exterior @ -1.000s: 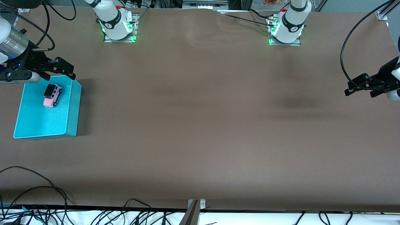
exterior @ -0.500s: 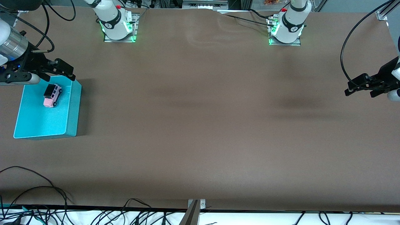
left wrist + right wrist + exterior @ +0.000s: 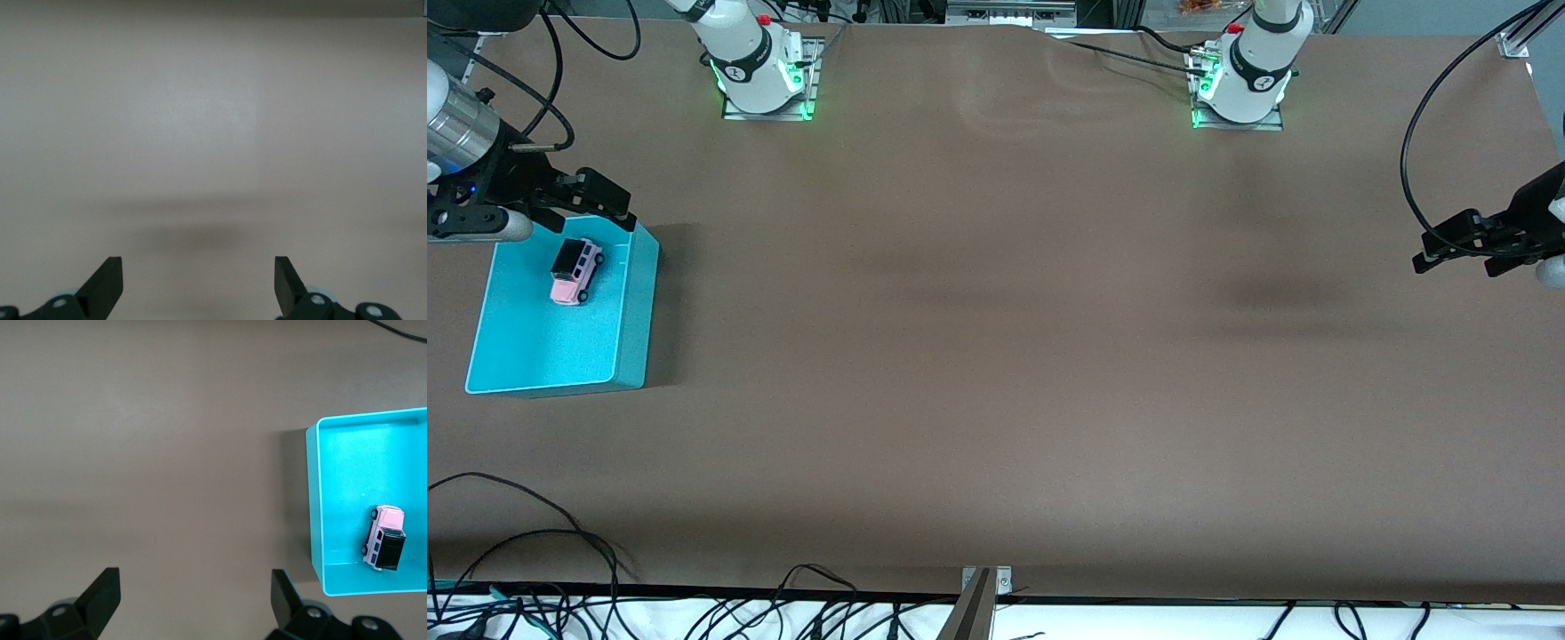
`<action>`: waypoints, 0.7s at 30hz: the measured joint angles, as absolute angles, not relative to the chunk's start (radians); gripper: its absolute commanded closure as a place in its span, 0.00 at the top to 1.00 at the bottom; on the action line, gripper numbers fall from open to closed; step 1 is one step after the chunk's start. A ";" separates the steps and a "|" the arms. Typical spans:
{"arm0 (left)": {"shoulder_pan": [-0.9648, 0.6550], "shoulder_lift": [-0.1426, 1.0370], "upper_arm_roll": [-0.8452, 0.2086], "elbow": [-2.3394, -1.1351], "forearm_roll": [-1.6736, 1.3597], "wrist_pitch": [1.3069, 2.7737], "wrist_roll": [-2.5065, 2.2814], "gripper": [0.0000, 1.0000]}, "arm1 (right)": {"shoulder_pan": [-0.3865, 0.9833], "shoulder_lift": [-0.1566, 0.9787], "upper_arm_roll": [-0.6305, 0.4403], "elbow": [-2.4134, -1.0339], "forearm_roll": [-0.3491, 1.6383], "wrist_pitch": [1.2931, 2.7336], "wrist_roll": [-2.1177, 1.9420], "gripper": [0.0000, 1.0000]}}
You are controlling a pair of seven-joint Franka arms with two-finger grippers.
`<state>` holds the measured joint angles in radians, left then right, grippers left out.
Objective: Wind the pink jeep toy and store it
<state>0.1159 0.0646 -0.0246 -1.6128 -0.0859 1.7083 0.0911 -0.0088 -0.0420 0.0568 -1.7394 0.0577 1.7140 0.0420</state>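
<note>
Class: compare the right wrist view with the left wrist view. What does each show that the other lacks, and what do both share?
Only the right wrist view shows the bin with the jeep resting inside. The left wrist view shows nothing of its own, only bare table. Both share brown table and their own gripper, left gripper and right gripper, jaws open and empty.

We saw open brown table [image 3: 996,356] between both arms; only the turquoise bin [image 3: 633,302] stood at the right arm's end.
</note>
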 measured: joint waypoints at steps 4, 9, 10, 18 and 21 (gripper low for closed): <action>0.117 0.065 -0.025 -1.613 -0.086 1.708 0.091 1.00 | -0.009 -0.042 0.056 -1.737 0.058 1.714 0.042 1.00; 0.118 0.065 -0.025 -1.613 -0.086 1.708 0.091 1.00 | -0.009 -0.041 0.056 -1.731 0.058 1.715 0.042 1.00; 0.118 0.065 -0.025 -1.613 -0.086 1.708 0.091 1.00 | -0.009 -0.041 0.056 -1.730 0.058 1.715 0.042 1.00; 0.118 0.065 -0.025 -1.613 -0.086 1.708 0.091 1.00 | -0.009 -0.034 0.055 -1.721 0.058 1.718 0.042 1.00; 0.118 0.065 -0.025 -1.613 -0.086 1.708 0.091 1.00 | -0.009 -0.027 0.054 -1.711 0.058 1.718 0.042 1.00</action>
<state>0.1179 0.0646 -0.0247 -1.6128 -0.0859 1.7083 0.0911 -0.0088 -0.0272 0.0544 -1.7112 0.0577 1.7180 0.0420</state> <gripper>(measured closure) 0.000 0.000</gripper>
